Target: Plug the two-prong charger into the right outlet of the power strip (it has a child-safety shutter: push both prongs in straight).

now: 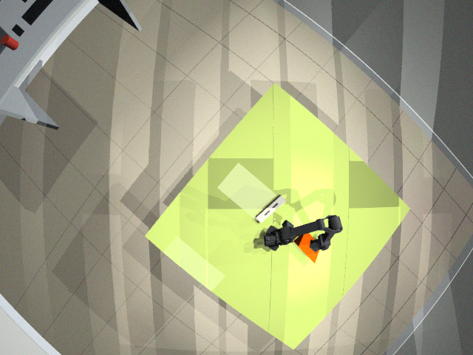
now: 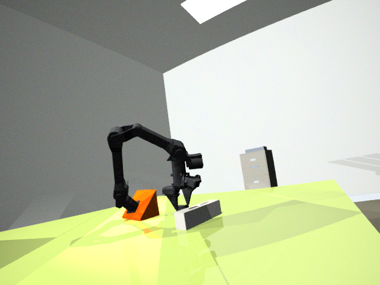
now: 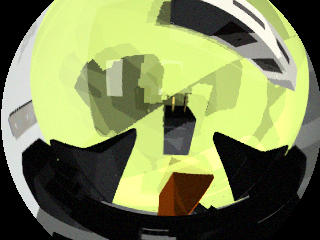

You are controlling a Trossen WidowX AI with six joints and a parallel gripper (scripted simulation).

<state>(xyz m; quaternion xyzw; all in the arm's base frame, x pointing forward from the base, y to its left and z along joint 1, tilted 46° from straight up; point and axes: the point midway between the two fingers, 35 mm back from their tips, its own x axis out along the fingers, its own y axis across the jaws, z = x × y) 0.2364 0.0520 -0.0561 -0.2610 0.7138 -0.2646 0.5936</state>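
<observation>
The black charger point(image 3: 179, 137) point(image 2: 183, 207) lies on the table, its two gold prongs pointing up and away in the wrist view, toward no slot that I can make out. My gripper point(image 3: 176, 134) point(image 2: 182, 206) point(image 1: 272, 239) is open and empty, pointing down over the charger. In the wrist view the charger appears between the two spread fingers; contact cannot be told. The white power strip point(image 1: 270, 208) point(image 2: 199, 217) point(image 3: 252, 47) stands beside the gripper, at the upper right in the wrist view. Its two dark outlets face the gripper. In the top view the arm hides the charger.
An orange wedge point(image 1: 307, 248) point(image 2: 149, 203) point(image 3: 177, 192) stands at the arm's base, which sits against its slope. The green table point(image 1: 298, 325) point(image 2: 276, 260) carries the strip, wedge and charger. A filing cabinet point(image 2: 255, 171) is in the background.
</observation>
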